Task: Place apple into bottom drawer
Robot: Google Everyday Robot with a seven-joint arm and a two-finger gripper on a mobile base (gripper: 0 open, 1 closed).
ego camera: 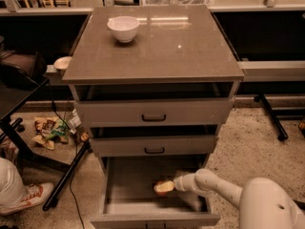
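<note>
At the far left edge a white-clad leg and a shoe (29,196) are cut off by the frame, and a black stand leg (64,179) is seen slanting across the floor (259,144) just beside the lower left corner of the table (186,51), so little free room is left on that side. Wrappers (50,129) are scattered on the floor near the stand. On the table, towards its back left corner, a white bowl (123,28) is set upright, well clear of every edge. The top drawer (152,111) and the middle drawer (153,146) are each pulled out a little, and their insides are hidden in shadow. The bottom drawer (127,181) is drawn out far, with bare flat space left over its left half. The apple (164,187) is found inside this drawer, right of its middle and near the front wall; whether it rests on the drawer's floor cannot be made out. The end effector (177,183) is placed against the apple's right side, inside the drawer; whether it is clamped on the apple cannot be told. The white arm (214,185) is passed over the drawer's right wall, and part of that wall is hidden by it. The robot's body (272,208) is cut off at the lower right.
</note>
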